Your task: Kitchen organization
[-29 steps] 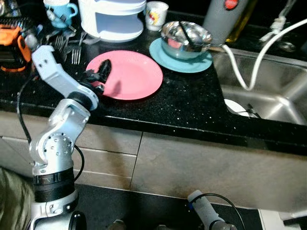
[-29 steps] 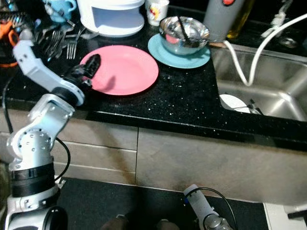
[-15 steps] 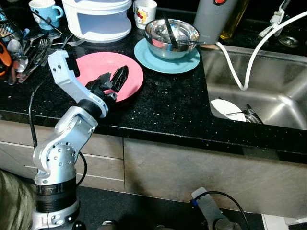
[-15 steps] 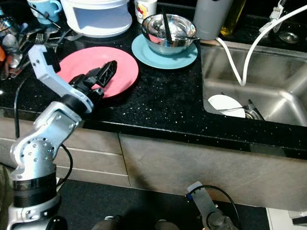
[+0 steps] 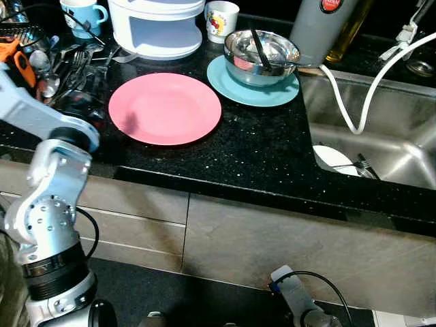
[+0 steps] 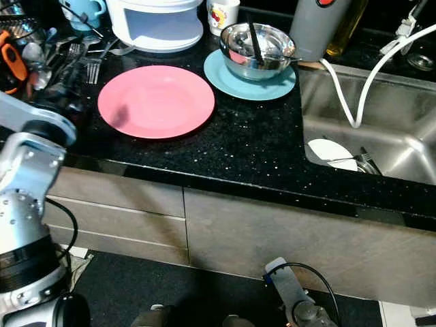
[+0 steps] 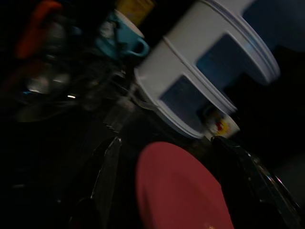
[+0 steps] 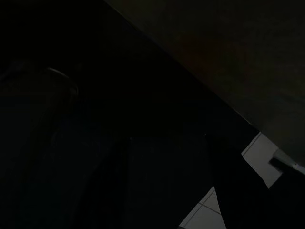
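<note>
- Left eye view: a pink plate (image 5: 165,107) lies flat on the black counter (image 5: 259,146), near its front edge.
- The left gripper (image 5: 80,103) sits low over the counter just left of the plate, beside a heap of forks (image 5: 75,63); it is dark and blurred, so I cannot tell whether its fingers are apart or together.
- Behind the plate stands a white container (image 5: 158,26); to its right a steel bowl (image 5: 261,49) rests on a teal plate (image 5: 253,82).
- A blue mug (image 5: 83,13) stands at the back left.
- The sink (image 5: 371,129) lies on the right, crossed by a white hose (image 5: 354,102).
- The right arm hangs idle; right wrist view is too dark to tell its fingers.
</note>
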